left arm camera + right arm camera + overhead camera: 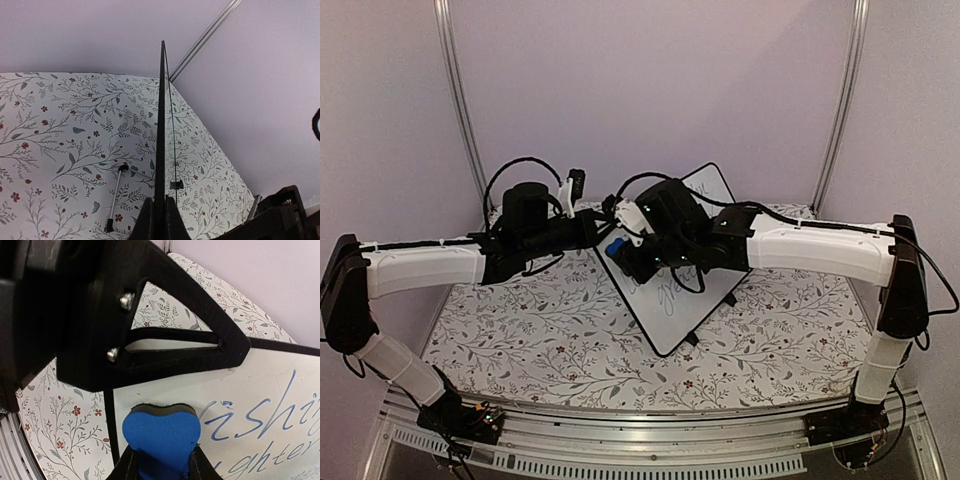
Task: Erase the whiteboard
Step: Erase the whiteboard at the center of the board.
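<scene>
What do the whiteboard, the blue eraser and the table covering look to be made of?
Whiteboard: smooth white panel, probably coated board, with a thin black rim, likely plastic. Blue eraser: soft foam under a dark felt-like layer; it bulges where the right claw squeezes it. Table covering: matte floral print, cloth or paper, unclear.

Whiteboard (161,125) edge-on in the left gripper (160,201); floral tablecloth (60,150) beyond
</scene>
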`<state>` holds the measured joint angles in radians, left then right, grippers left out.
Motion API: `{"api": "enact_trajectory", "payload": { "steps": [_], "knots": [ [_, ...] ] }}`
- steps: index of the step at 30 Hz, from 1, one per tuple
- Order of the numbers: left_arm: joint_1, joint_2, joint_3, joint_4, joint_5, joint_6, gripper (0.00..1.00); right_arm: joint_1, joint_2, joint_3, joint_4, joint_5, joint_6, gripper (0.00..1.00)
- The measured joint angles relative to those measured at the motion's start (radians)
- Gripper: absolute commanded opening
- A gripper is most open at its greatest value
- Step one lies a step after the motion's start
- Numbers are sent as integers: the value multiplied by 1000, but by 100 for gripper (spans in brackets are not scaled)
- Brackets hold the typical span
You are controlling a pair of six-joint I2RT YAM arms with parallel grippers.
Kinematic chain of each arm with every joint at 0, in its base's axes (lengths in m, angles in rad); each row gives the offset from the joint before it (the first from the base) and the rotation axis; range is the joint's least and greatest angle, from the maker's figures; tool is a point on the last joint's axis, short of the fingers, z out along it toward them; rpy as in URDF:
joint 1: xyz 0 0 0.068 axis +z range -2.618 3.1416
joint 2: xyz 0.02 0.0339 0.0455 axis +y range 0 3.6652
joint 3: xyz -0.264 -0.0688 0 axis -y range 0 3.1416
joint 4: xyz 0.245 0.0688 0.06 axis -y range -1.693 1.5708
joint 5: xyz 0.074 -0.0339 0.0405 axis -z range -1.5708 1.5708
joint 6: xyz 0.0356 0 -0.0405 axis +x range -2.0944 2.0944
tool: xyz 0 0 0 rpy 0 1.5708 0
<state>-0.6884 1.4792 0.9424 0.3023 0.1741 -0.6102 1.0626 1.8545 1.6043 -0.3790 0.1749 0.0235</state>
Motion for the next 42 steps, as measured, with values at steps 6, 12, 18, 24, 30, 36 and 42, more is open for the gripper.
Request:
{"api": "enact_trajectory", "payload": {
  "steps": [6, 12, 18, 24, 30, 36, 42],
  "knots": [
    [0, 0, -1, 0, 0, -3, 0, 4, -27, -68, 29, 7, 14, 17],
    [0, 0, -2, 0, 1, -3, 0, 4, -29, -74, 36, 6, 21, 17],
    [0, 0, -2, 4, 3, -4, 0, 4, -12, -21, 7, 8, 12, 17],
    [0, 0, -3, 7, 5, -5, 0, 4, 23, 60, -11, 15, -2, 17],
    [1, 0, -4, 7, 5, -8, 0, 4, 27, 64, -15, 16, -2, 17],
    [1, 0, -5, 4, 1, -8, 0, 4, 16, 21, 27, 20, 7, 17],
    [1, 0, -5, 4, 1, -8, 0, 4, -19, -58, 50, 21, 39, 17]
  ]
}}
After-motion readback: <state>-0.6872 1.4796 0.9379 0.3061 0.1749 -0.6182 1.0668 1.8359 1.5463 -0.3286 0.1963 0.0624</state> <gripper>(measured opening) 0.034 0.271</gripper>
